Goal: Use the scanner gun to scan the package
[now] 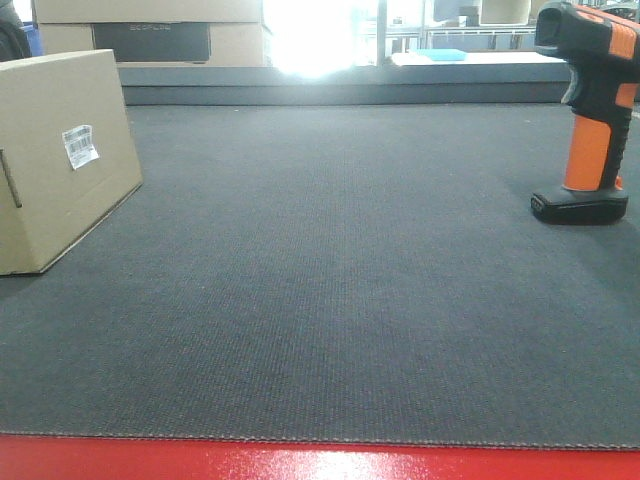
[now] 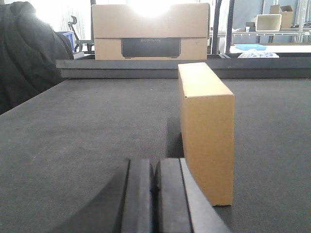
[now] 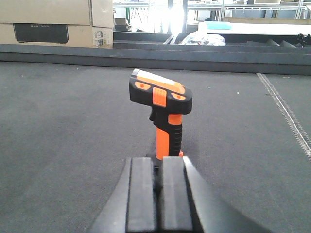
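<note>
The package (image 1: 60,150), a plain tan box with a white barcode label (image 1: 80,146), stands on the dark mat at the far left. The left wrist view shows the package (image 2: 206,126) on its narrow end, just ahead and right of my left gripper (image 2: 155,167), which is shut with nothing in it. The scanner gun (image 1: 588,110) stands upright on its black foot at the far right. In the right wrist view the scanner gun (image 3: 163,109) is directly ahead of my right gripper (image 3: 159,165), shut and empty, its foot hidden behind the fingers.
A larger tan box with a dark printed panel (image 2: 150,31) sits beyond the raised back edge of the mat (image 1: 340,85). A black cloth mass (image 2: 24,53) lies at the left. A red strip (image 1: 320,462) runs along the front edge.
</note>
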### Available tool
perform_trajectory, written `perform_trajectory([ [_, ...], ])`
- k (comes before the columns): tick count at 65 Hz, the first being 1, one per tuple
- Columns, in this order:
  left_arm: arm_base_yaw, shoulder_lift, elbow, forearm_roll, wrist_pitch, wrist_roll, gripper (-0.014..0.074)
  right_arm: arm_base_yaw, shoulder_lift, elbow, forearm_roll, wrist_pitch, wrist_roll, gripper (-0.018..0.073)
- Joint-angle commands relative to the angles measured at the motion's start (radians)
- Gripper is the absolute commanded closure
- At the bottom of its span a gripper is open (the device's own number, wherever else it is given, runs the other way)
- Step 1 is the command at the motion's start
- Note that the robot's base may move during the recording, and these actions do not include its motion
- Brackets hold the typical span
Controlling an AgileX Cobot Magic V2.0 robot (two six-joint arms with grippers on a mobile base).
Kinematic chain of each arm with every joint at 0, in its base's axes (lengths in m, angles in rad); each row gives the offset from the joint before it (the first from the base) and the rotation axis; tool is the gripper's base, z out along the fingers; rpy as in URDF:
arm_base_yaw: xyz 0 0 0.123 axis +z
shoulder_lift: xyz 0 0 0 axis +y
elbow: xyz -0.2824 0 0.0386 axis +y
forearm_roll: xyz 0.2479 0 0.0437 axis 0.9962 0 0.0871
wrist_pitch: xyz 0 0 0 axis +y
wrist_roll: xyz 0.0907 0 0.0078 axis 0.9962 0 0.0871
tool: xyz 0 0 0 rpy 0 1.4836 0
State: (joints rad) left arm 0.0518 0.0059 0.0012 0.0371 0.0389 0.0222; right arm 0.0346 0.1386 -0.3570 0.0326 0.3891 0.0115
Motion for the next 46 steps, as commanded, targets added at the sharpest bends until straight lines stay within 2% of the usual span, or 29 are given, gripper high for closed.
perform_trajectory([
  [1,0.004,-0.006,-0.001,-0.007,-0.012,-0.007,0.0707,-0.005,-0.003,0.001,-0.008,-0.021,-0.001,0.0718],
  [8,0.004,-0.006,-0.001,-0.007,-0.012,-0.007,0.0707,-0.005,-0.003,0.001,-0.008,-0.038,-0.001,0.0718],
  [15,0.004,-0.006,-0.001,-0.007,-0.012,-0.007,0.0707,-0.041,-0.003,0.023,0.032,-0.095,-0.005,0.0718],
  [25,0.004,-0.006,-0.001,-0.007,-0.012,-0.007,0.0707,-0.101,-0.016,0.121,0.05,-0.22,-0.012,0.0718],
  [46,0.004,-0.006,-0.001,-0.007,-0.012,-0.007,0.0707,-0.16,-0.139,0.355,0.078,-0.281,-0.012,0.0718],
])
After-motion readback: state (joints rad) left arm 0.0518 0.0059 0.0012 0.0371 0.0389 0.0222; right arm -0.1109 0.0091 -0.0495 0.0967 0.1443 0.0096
